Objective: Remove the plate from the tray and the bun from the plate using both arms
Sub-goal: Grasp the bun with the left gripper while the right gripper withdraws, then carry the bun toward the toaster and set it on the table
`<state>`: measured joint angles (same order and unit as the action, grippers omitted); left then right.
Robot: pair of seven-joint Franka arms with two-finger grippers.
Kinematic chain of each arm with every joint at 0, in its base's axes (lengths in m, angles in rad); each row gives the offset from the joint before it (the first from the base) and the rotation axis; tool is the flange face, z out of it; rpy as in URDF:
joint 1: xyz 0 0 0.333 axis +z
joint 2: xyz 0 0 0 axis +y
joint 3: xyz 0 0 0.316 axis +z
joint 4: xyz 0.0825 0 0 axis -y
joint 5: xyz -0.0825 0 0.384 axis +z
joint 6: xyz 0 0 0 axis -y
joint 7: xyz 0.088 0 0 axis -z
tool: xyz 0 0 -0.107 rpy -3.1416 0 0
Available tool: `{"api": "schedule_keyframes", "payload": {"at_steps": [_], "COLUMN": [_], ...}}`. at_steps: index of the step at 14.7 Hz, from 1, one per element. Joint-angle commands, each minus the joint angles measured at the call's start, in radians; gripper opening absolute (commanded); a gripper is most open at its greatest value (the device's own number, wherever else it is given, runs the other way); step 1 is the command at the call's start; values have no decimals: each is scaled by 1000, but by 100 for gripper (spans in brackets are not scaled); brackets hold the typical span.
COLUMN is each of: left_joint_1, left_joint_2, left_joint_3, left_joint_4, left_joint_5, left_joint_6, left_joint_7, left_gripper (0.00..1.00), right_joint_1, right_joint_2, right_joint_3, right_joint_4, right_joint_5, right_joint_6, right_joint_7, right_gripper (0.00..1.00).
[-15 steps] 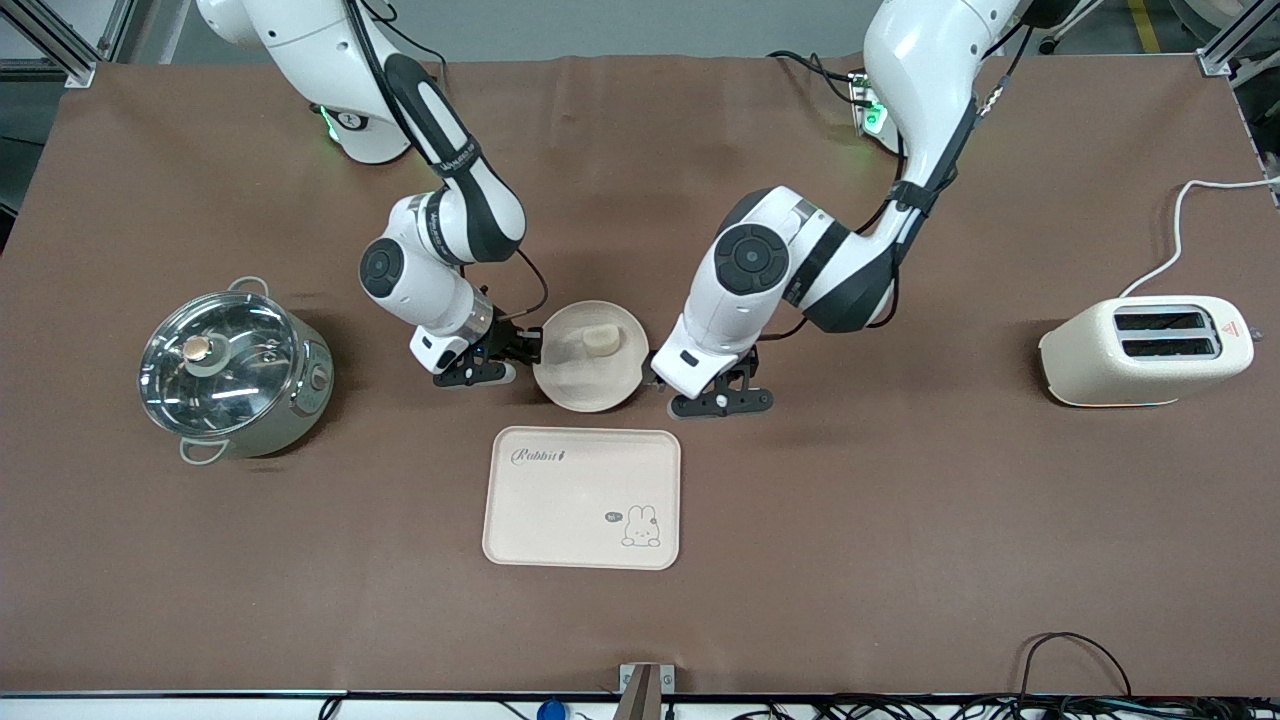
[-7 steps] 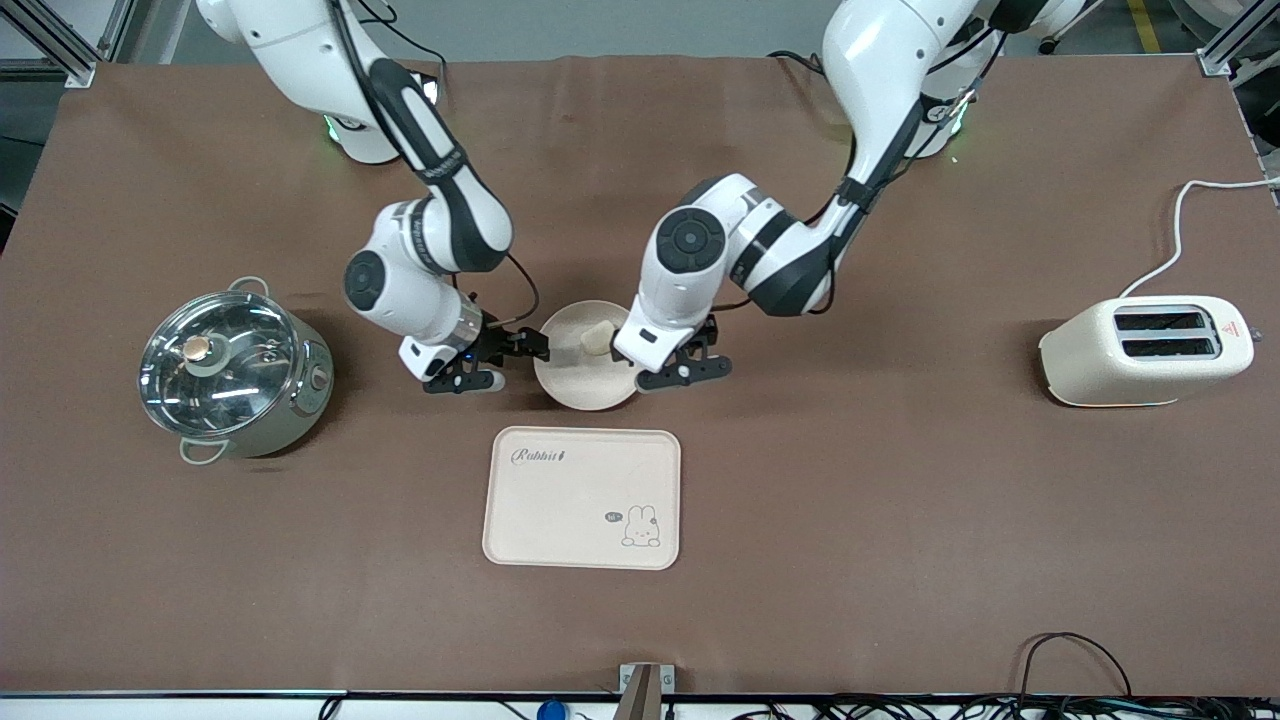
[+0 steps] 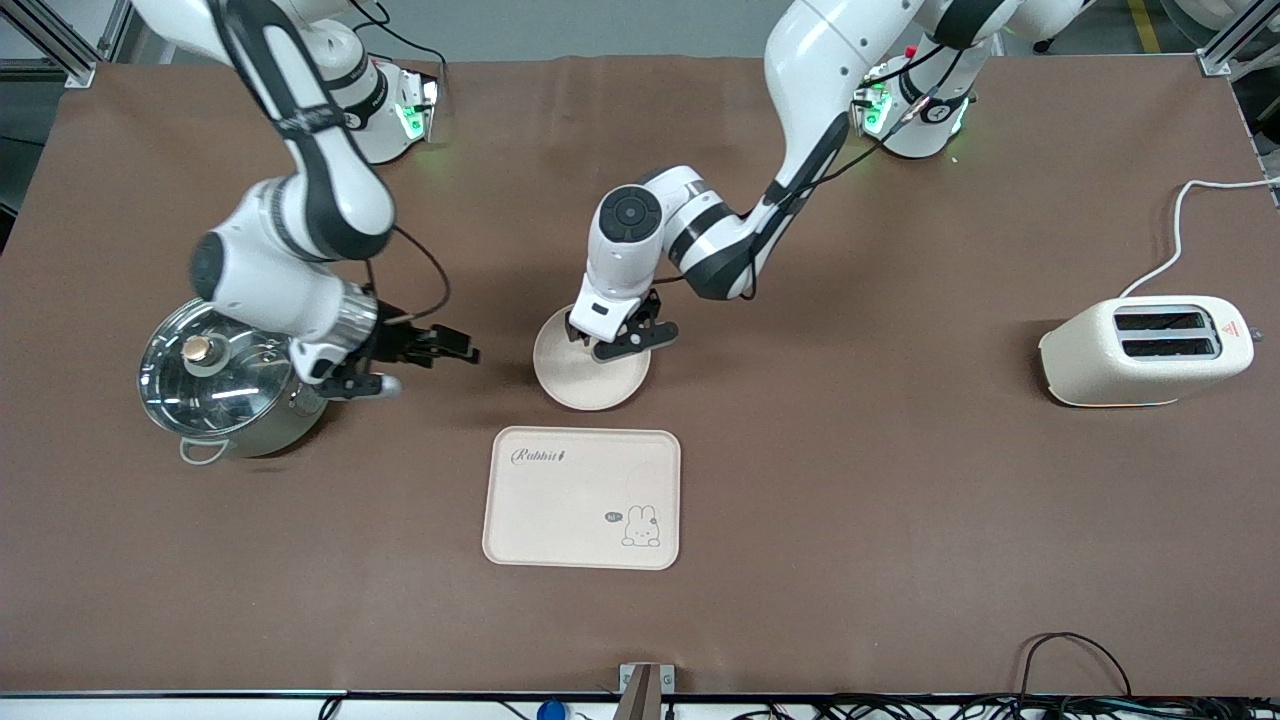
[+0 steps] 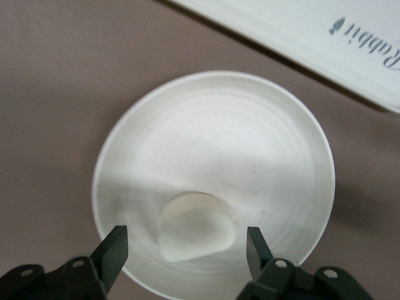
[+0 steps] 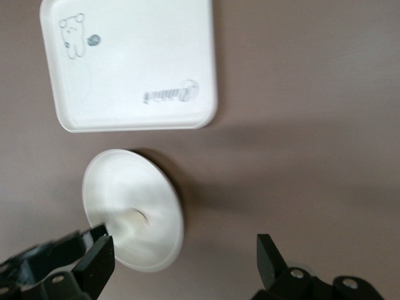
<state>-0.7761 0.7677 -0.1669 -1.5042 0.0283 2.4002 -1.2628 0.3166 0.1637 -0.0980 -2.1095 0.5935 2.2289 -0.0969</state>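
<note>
Plate (image 3: 585, 378) on brown tablecloth (image 3: 900, 480), tray (image 3: 582, 497) near.

Both arms (image 3: 300, 250) glossy white shells with black joint bands and round black caps, thin black cables looping at wrists, green base LEDs, black two-finger grippers with small silver screws.

A lidded steel pot (image 3: 228, 375), a rabbit tray (image 3: 582, 497) (cream) and a toaster (image 3: 1145, 350) sit well apart.
</note>
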Motion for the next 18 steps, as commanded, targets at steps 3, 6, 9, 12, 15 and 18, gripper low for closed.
{"api": "schedule_keyframes", "payload": {"at_steps": [3, 6, 9, 12, 15, 18], "left_joint_1": [-15, -20, -18, -18, -18, -18], "left_joint_2": [28, 51, 53, 61, 71, 68], "left_joint_3": [14, 14, 12, 12, 12, 14], "left_joint_4": [12, 15, 13, 15, 15, 16], "left_joint_5": [18, 18, 16, 16, 16, 18], "left_joint_6": [36, 39, 43, 43, 43, 43], "left_joint_7": [-35, -35, -32, -30, -29, -24], "left_gripper": [79, 70, 50, 25, 13, 0], "right_joint_1": [-209, -264, -312, -333, -333, -330], "right_joint_2": [-145, -190, -211, -248, -260, -260], "right_joint_3": [3, 3, 0, 1, 3, 7], "right_joint_4": [168, 301, 376, 425, 456, 460], "right_joint_5": [-292, -418, -501, -598, -624, -624], "right_joint_6": [-363, -478, -505, -548, -634, -658], "right_joint_7": [14, 14, 13, 8, 22, 16], "right_gripper": [100, 100, 100, 100, 100, 100]}}
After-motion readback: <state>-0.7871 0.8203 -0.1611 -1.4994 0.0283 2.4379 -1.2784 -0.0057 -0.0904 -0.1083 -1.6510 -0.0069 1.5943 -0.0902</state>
